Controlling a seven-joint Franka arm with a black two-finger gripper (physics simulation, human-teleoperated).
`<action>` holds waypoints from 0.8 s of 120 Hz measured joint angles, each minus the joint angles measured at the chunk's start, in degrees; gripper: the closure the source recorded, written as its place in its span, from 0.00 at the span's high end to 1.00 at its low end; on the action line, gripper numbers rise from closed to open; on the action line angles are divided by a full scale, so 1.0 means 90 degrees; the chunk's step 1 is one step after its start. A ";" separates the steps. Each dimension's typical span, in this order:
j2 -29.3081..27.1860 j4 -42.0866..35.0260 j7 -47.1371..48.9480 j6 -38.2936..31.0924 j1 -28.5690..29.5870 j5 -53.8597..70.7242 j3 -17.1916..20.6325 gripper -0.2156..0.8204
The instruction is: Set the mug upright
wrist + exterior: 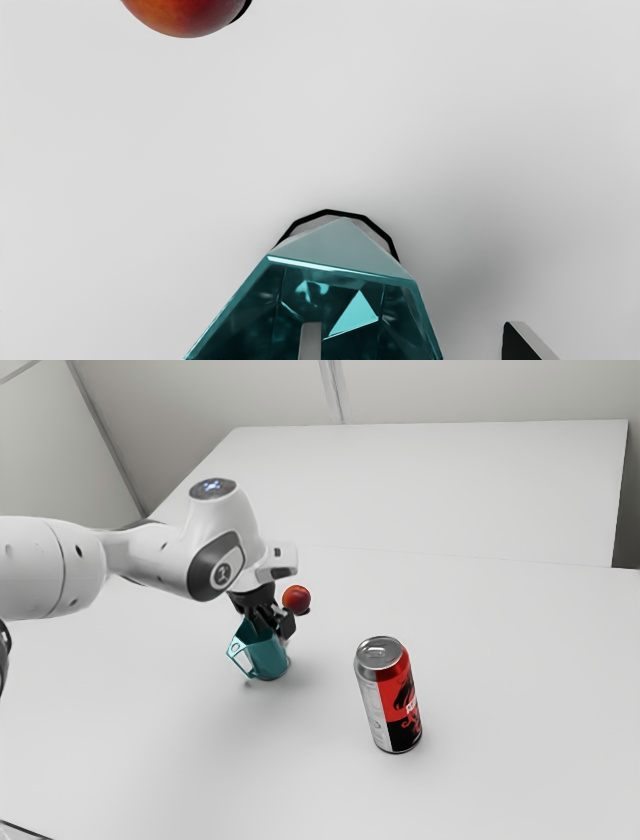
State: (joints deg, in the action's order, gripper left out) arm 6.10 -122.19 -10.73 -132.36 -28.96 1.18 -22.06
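Mug (pixel 267 661), glossy teal with an angular rim, sits mouth up on the smooth table (pixel 180 750); the black gripper (pixel 274 628) is spread wide, one finger inside it, one outside. Rightward in the exterior view: round reddish fruit (pixel 297 598), then cylindrical metal can (pixel 388 695).

white table (pixel 520 660) | pale walls (pixel 470 390) | grey corner strip (pixel 107 440), exterior view's left | soft light
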 joint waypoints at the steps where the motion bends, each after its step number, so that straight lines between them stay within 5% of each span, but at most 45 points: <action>1: -0.0017 0.0000 0.0001 0.0000 -0.0003 0.0000 0.0000 0.54; 33: -0.0603 0.0045 0.0034 0.0065 -0.0132 0.0047 0.0001 0.58; 56: -0.0107 0.1812 0.0056 0.1008 -0.0036 -0.0073 0.0023 0.64; 80: 0.0805 0.3930 0.0102 0.2614 0.1240 -0.0304 0.0791 0.73; 96: 0.0945 0.4351 0.0122 0.3360 0.1842 -0.0390 0.1072 0.76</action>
State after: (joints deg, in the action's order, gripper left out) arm 14.61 -83.03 -9.63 -102.13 -12.37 -2.33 -12.41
